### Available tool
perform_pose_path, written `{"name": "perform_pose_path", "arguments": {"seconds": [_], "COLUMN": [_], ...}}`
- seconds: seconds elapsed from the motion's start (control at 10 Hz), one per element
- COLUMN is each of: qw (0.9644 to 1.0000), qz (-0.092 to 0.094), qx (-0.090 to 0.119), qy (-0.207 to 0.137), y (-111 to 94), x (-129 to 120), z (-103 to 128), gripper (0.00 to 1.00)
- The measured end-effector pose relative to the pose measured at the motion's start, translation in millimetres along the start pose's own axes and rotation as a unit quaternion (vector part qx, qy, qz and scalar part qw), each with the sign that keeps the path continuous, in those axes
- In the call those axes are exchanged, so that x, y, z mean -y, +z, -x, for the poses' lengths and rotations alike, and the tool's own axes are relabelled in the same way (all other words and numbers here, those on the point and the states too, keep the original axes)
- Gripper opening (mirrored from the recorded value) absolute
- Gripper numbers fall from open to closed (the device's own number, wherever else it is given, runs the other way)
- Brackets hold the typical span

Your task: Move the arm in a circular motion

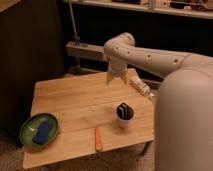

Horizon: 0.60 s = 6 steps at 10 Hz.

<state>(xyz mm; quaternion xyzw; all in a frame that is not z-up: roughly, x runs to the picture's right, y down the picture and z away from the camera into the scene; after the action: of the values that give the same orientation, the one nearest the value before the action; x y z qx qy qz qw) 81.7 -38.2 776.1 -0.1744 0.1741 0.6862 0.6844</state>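
Note:
The cream-white arm [165, 62] reaches from a thick segment at the right, leftward over the back of the wooden table [75, 100]. Its rounded joint bends down to the small pronged gripper [115, 79], which hangs well above the table's far edge, near the middle. The gripper holds nothing that I can see.
A green plate [30, 137] with a blue object [42, 132] lies at the front left. An orange carrot [98, 139] lies near the front edge. A white cup with dark items [124, 115] stands mid-right. A white bottle [140, 86] lies at the back right. Dark shelving stands behind.

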Motion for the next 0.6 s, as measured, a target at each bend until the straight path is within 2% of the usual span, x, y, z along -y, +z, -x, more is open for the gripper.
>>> {"name": "perform_pose_path", "arguments": {"seconds": [0.1,0.3,0.4,0.6], "qw": [0.9999,0.9993,0.9979,0.9937], "qz": [0.003,0.009,0.014,0.033], "qx": [-0.009,-0.037,-0.064,-0.106], "qy": [0.007,0.006,0.002,-0.014], "y": [-11,-25,-32,-35], "x": [10,7,-3,-34], "z": [-23,-64,-93,-126], "gripper": [0.65,0.65,0.65,0.65]}}
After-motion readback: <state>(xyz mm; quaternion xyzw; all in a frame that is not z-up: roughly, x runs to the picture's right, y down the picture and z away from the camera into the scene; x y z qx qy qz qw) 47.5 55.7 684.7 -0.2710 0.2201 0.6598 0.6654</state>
